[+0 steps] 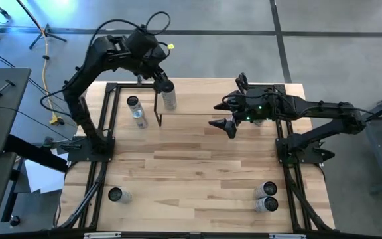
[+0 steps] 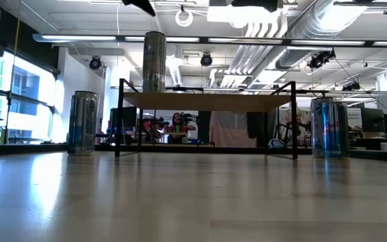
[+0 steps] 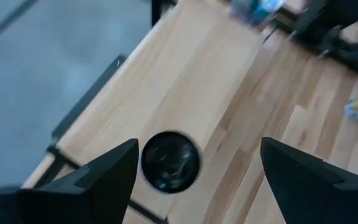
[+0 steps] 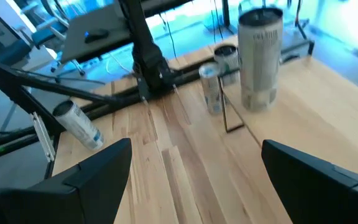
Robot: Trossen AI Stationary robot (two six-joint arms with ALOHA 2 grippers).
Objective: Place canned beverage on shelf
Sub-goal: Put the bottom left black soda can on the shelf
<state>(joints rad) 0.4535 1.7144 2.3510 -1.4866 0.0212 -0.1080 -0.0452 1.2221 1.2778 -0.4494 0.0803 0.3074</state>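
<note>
One can (image 1: 169, 98) stands upright on the shelf (image 1: 211, 99), at its left end near the corner post, and my left gripper (image 1: 159, 72) hangs just above it with its fingers spread apart, holding nothing; the left wrist view looks straight down on the can's dark top (image 3: 170, 161) between the two fingers. My right gripper (image 1: 225, 114) waits over the shelf's right half, its fingers apart too and empty.

I judge the can stiff but thin-walled and smooth, so it could slip or dent; I would take hold around the middle of its side. How heavy it is I cannot tell.

Two more cans (image 1: 135, 110) stand on the table beside the shelf's left end, one can (image 1: 116, 195) sits near the table's front left corner and a pair (image 1: 266, 198) near the front right corner.
</note>
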